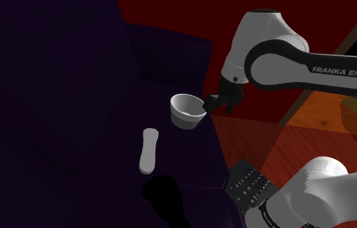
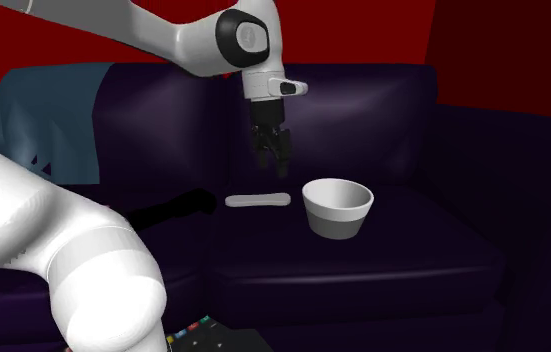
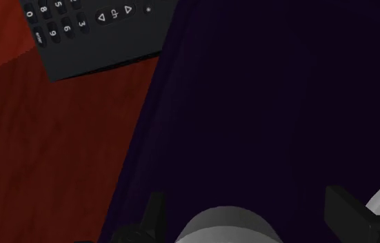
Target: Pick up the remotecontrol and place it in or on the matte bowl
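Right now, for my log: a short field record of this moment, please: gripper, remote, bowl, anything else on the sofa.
gripper: open, empty, above the sofa seat near the bowl
remote control: black, buttons up, on the red floor beside the sofa, not grasped
bowl: white, upright on the seat, empty
also on seat: white oblong object, lying flat
sofa: dark purple
stage: pick not yet begun

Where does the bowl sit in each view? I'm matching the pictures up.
Shoulder view: bowl at centre on the sofa seat, just left of the gripper.
Second exterior view: bowl right of centre, below-right of the gripper.
Wrist view: grey curve between the open fingers, likely its side.
Shared landmark: black remote on the floor.
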Controlling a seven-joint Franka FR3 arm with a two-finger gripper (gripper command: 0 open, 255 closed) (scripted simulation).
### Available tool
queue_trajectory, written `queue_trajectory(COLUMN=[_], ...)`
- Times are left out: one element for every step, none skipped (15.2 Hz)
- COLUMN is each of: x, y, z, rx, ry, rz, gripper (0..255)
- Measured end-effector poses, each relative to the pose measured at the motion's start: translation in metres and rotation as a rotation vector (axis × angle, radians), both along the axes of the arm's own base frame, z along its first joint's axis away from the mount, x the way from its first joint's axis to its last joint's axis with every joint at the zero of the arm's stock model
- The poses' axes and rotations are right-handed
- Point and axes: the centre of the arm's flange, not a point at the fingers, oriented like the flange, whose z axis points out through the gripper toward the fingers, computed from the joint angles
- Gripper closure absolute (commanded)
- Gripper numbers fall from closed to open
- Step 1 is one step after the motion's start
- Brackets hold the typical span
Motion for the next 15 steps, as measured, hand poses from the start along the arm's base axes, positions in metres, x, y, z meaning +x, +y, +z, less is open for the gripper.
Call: queue_trajectory(x=[0.004,0.008,0.012,0.018,0.023,0.026,0.029,0.035,0.039,0.043,0.049,0.056,0.063,0.069,0.076], y=[0.012,0.02,0.033,0.043,0.051,0.059,0.069,0.079,0.089,0.099,0.109,0.119,0.131,0.139,0.146], z=[-0.007,-0.013,-0.018,-0.027,-0.033,-0.039,-0.045,-0.054,-0.06,-0.066,-0.071,-0.08,-0.087,-0.094,-0.1], rx=[0.003,0.007,0.01,0.013,0.017,0.02,0.023,0.026,0.029,0.032,0.035,0.039,0.043,0.046,0.05], ry=[0.0,0.001,0.001,0.003,0.003,0.003,0.004,0.004,0.005,0.006,0.006,0.007,0.007,0.008,0.009], rz=[-0.015,-0.03,-0.045,-0.06,-0.076,-0.091,-0.106,-0.121,-0.136,-0.151,-0.166,-0.181,-0.196,-0.211,-0.227], gripper=[0,0,0,0,0,0,0,0,0,0,0,0,0,0,0])
